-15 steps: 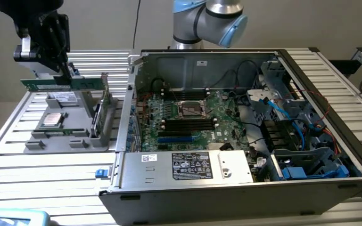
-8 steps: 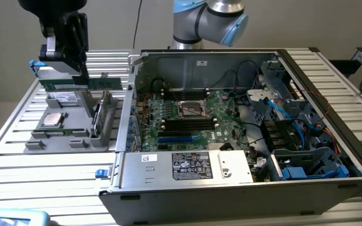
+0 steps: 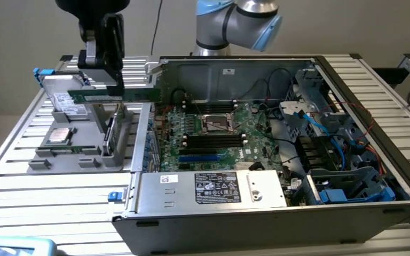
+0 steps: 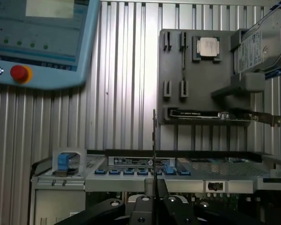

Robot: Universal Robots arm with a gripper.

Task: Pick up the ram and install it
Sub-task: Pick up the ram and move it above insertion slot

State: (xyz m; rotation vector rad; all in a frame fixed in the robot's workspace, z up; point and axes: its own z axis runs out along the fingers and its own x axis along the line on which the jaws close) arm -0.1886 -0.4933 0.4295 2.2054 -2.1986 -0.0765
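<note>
My gripper [image 3: 111, 85] hangs at the exterior view's upper left, above the gap between the grey fixture [image 3: 77, 160] and the open computer case [image 3: 262, 213]. It is shut on the ram [image 3: 112, 96], a narrow green stick held level in the air, clear of the fixture. In the wrist view the ram [image 4: 154, 140] appears edge-on as a thin dark line rising from between the fingers [image 4: 162, 187]. The motherboard's black memory slots [image 3: 212, 141] lie inside the case, lower and toward the exterior view's right of the ram.
The fixture [image 4: 196, 79] carries a silver processor [image 4: 208, 47], a hard drive [image 4: 262, 42] and an upright expansion card [image 4: 215, 115]. Cables and drive bays [image 3: 333, 160] crowd the case's right side. A teach pendant [image 4: 37, 42] lies on the slatted table [image 3: 55, 197].
</note>
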